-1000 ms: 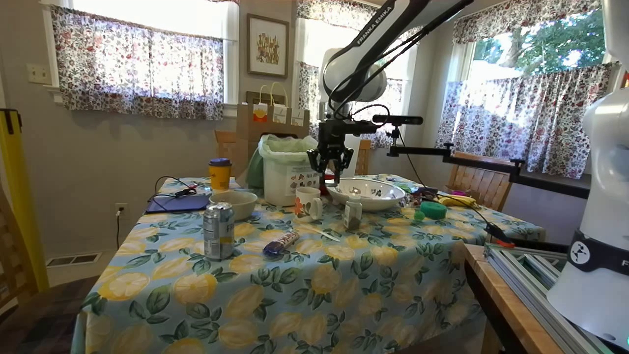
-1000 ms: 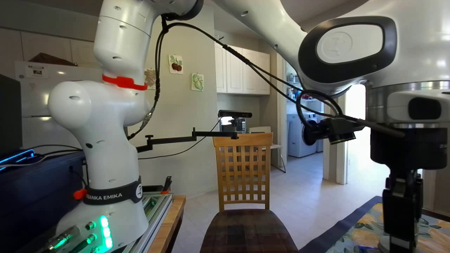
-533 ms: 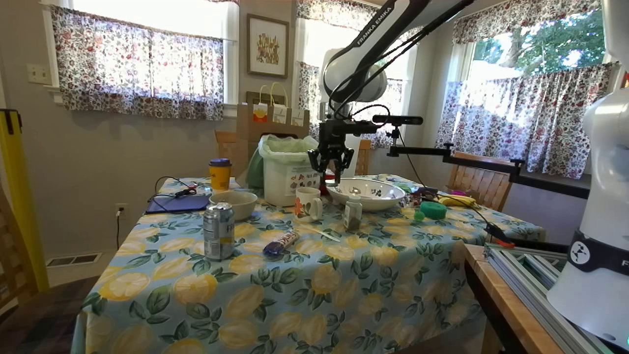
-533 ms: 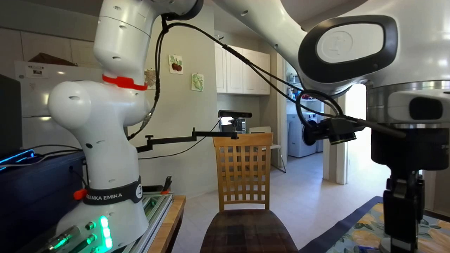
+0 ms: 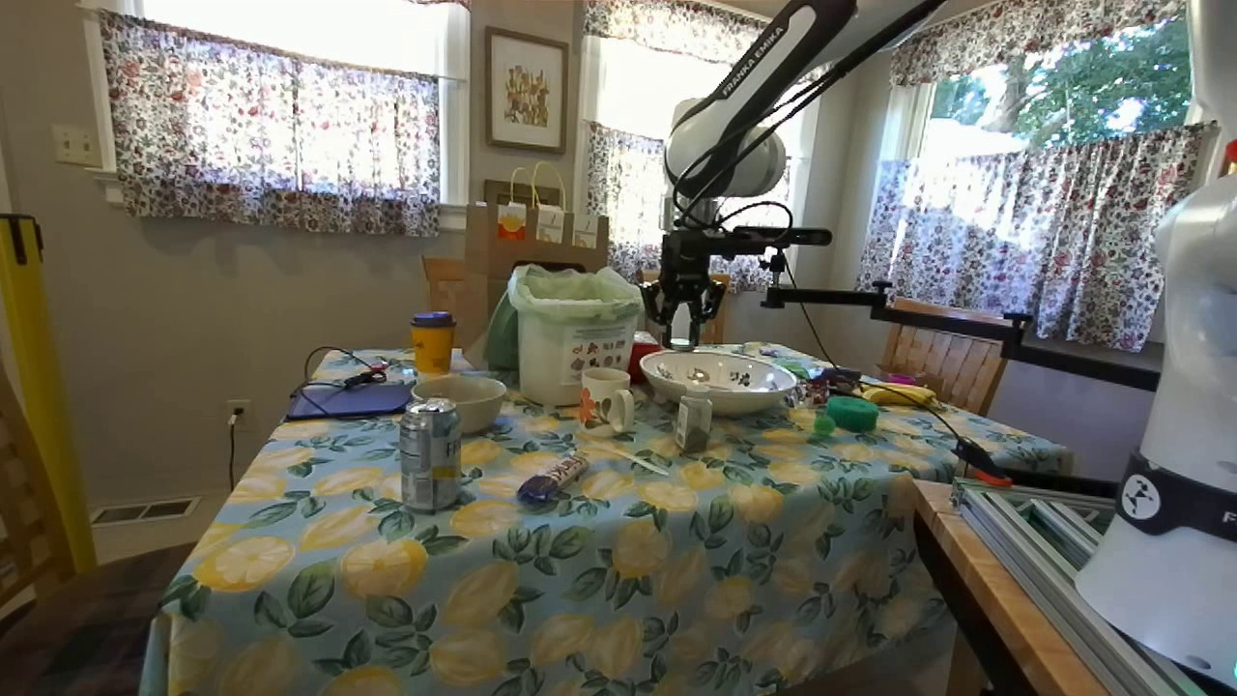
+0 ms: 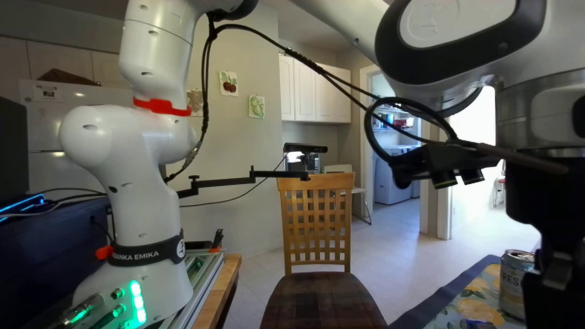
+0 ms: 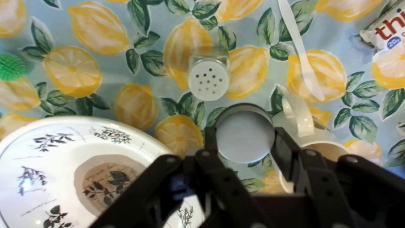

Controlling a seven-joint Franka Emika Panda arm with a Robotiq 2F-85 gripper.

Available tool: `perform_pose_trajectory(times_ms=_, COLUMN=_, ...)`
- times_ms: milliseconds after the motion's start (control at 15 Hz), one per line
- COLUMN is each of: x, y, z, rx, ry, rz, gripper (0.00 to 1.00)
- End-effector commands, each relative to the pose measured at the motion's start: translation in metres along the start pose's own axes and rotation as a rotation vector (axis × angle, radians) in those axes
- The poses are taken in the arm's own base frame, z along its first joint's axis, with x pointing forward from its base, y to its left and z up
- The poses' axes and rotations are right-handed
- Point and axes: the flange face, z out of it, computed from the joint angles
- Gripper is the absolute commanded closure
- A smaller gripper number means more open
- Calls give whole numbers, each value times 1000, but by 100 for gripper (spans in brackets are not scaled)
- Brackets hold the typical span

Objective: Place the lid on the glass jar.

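Observation:
My gripper is shut on the lid, a flat round grey-white disc, and holds it in the air. In the wrist view the lid sits between both fingertips. In an exterior view it appears over the left part of the wide bowl. The small clear glass jar stands upright on the tablecloth, in front of the bowl. In the wrist view the jar shows a white top with several holes and lies above the lid in the picture, apart from it. In an exterior view the gripper is cut off at the edge.
A wide white bowl and a mug stand near the jar. A plastic knife, a wrapped bar and a can lie or stand further left. A tall lined bin rises behind the mug.
My gripper has moved right with the lid in an exterior view, from above the bowl's left edge to further over the bowl. It stays shut on the lid. The table things have not moved.

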Motion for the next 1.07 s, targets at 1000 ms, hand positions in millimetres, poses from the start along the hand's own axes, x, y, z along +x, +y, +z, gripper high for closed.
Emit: perform_pose_trajectory(times_ms=1000, x=-33, y=33, z=32, rx=-1, ry=-10, rz=20, gripper=78)
